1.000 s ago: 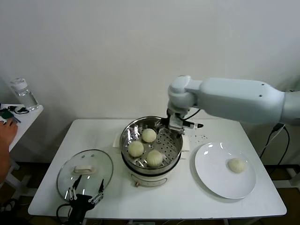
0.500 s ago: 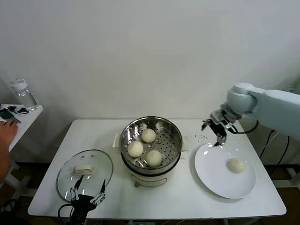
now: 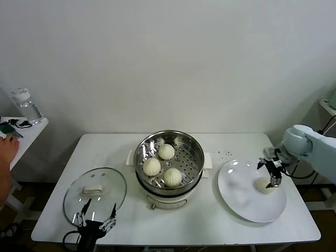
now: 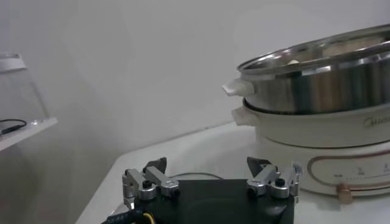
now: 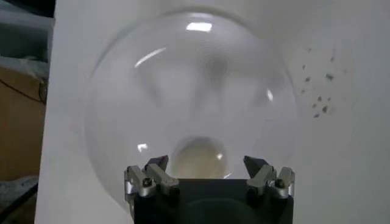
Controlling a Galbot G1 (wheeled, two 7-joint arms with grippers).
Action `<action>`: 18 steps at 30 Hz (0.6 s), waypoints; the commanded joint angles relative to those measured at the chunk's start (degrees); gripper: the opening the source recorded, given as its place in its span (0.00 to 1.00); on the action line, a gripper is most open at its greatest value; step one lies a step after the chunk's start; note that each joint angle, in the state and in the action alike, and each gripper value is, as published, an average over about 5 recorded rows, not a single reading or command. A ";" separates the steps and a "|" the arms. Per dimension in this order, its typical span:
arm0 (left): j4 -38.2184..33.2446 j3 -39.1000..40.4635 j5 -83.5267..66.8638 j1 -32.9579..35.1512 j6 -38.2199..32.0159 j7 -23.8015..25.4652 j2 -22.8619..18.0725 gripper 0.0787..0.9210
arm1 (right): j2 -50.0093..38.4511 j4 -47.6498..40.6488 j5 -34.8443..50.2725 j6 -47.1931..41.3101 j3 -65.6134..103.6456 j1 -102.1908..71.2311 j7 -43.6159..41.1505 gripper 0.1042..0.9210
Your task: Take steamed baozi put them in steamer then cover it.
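The steel steamer (image 3: 169,157) stands mid-table on its white pot base, with three baozi (image 3: 166,151) on its perforated floor. A fourth baozi (image 3: 264,185) lies on the white plate (image 3: 247,202) at the right. My right gripper (image 3: 269,174) hovers open just above that bun. In the right wrist view the baozi (image 5: 198,157) sits between the spread fingers of the right gripper (image 5: 205,161), untouched. The glass cover (image 3: 95,191) lies flat at the front left. My left gripper (image 3: 96,214) waits open at its near edge; in the left wrist view the left gripper (image 4: 207,167) faces the wall, with the steamer (image 4: 317,79) off to the right.
A water bottle (image 3: 26,105) stands on a small side table (image 3: 29,131) at the far left, with a person's hand (image 3: 5,144) beside it. Dark specks (image 3: 226,155) dot the white table (image 3: 220,220) between steamer and plate.
My right arm has swung from the steamer's far rim rightward and down to the plate, ending over the last bun. The left arm and the cover have not moved.
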 commanded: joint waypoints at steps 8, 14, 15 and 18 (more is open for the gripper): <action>0.91 0.17 0.99 -0.43 0.30 -0.01 -0.39 0.88 | 5.00 -12.40 -7.12 1.22 15.39 -14.15 -0.38 0.88; 1.11 -0.05 0.98 -0.31 0.26 -0.04 -0.37 0.88 | 7.33 -14.40 -7.66 1.69 15.43 -13.62 -0.45 0.88; 1.17 -0.06 0.98 -0.31 0.25 -0.05 -0.38 0.88 | 7.58 -14.44 -7.65 1.68 15.36 -13.60 -0.47 0.88; 1.34 -0.01 0.99 -0.34 0.21 -0.06 -0.42 0.88 | 8.21 -14.63 -7.55 1.66 15.30 -13.54 -0.47 0.88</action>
